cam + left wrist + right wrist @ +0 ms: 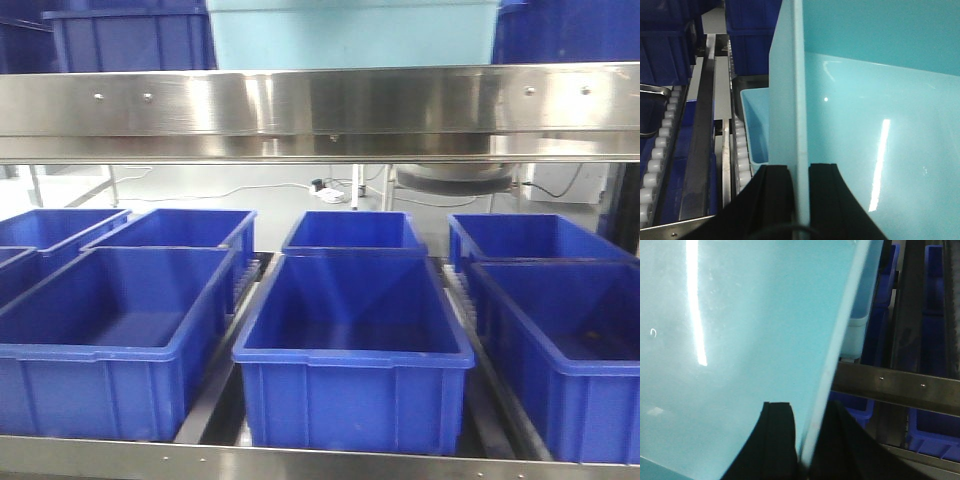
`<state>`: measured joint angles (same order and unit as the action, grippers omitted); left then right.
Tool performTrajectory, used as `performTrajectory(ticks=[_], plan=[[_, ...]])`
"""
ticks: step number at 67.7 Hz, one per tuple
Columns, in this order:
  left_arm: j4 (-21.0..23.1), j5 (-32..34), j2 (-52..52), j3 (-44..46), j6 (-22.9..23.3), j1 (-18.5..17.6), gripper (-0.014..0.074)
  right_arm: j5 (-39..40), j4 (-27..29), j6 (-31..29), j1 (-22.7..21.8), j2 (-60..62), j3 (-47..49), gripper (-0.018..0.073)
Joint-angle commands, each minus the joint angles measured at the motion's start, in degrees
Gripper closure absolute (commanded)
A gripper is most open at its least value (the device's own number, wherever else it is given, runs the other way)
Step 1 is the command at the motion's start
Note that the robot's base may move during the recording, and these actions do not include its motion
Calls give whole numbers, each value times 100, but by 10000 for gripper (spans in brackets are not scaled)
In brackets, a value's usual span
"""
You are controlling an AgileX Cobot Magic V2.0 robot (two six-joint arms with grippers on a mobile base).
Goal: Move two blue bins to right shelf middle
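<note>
Stainless shelving filled the front view, its steel rail crossing above rows of dark crates. Over the rail's middle stood one pale blue bin; whether it rested on the shelf was unclear. The left claw was clamped across its left wall, with a second pale bin beyond on the roller lane. The right claw pinched the opposite wall. Empty and glossy, the bin was probably light, slippery and slightly flexible, and best gripped at both rims.

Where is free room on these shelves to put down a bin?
The lower shelf is crowded: dark royal-blue plastic crates fill every lane, only thin gaps between. Left wrist view: the white-roller lane left of the steel rail, before a dark crate, looks bare.
</note>
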<state>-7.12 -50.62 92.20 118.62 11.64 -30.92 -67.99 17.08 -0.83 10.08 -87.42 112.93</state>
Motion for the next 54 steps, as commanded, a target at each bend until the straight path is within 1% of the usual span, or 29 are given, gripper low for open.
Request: performTrajectory(ticks=[1,54], plan=[[176,405,-97,37,48,-8,707,161,154,-172,-5,54,55,712],[176,405,-97,37,48,-8,707,161,154,-172,-5,54,55,712]])
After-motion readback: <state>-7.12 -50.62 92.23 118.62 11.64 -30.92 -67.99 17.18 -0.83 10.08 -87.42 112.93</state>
